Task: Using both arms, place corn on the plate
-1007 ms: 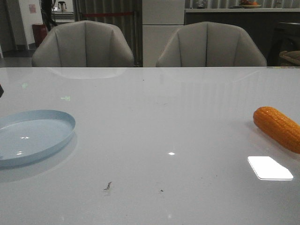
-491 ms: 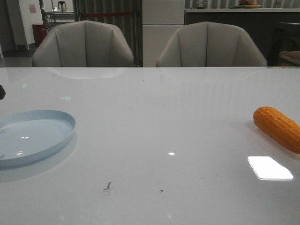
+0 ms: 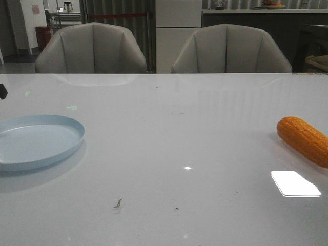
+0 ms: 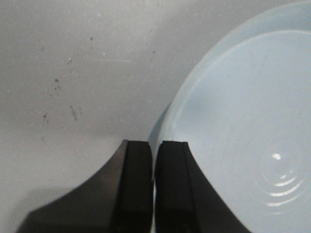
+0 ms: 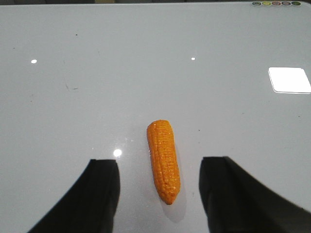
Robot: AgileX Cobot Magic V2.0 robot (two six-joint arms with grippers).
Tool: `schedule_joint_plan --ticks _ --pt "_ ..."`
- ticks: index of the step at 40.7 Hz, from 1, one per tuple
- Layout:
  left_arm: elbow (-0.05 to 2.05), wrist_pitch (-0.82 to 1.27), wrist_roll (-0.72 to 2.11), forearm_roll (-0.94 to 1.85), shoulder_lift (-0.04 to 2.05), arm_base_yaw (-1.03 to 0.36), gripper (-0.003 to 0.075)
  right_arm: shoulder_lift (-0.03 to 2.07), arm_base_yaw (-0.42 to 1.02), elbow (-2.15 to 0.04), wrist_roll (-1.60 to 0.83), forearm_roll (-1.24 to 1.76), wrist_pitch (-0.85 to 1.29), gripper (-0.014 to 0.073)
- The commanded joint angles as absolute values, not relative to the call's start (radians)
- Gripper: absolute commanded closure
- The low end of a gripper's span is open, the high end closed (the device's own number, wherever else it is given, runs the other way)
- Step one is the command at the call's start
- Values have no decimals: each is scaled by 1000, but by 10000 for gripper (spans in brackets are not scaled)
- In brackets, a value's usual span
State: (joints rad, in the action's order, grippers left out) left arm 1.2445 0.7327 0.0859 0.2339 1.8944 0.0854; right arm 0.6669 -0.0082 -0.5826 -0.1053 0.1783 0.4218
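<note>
The left gripper has its jaws pressed together on the near rim of the plate, the thin blue edge caught between them. In the front view the plate sits at the far left of the table and looks tipped up slightly on its near side, so I judge it is being lifted or dragged by that rim. The grip is narrow; moving slowly and level should keep the plate from pivoting or slipping out.

The right gripper has its jaws spread wide, the corn lying lengthwise between and just ahead of them, not touched. To take it well, the jaws should come straight down astride the thick middle of the cob and close across its width. The corn lies well apart from the plate, at the opposite side.
</note>
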Motion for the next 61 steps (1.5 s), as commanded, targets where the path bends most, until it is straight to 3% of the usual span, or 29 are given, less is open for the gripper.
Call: schedule_joint_plan --ticks 1,20,37,52,55,61 --pt "1342 769 85 252 1849 87 627 672 -11 -611 -110 180 342 116" --pt "1617 946 85 495 1849 23 627 672 -11 -611 -110 180 342 116" --pt "1635 894 49 623 1879 -233 627 672 -11 -611 -110 180 342 116" --pt "1633 901 -8 619 2016 -326 621 672 -11 -611 -110 180 342 116" --pt "1633 901 0 613 2042 -332 580 672 -11 -611 -110 180 342 116" --pt "1633 929 92 560 2075 -352 404 672 -11 -611 -110 180 340 116"
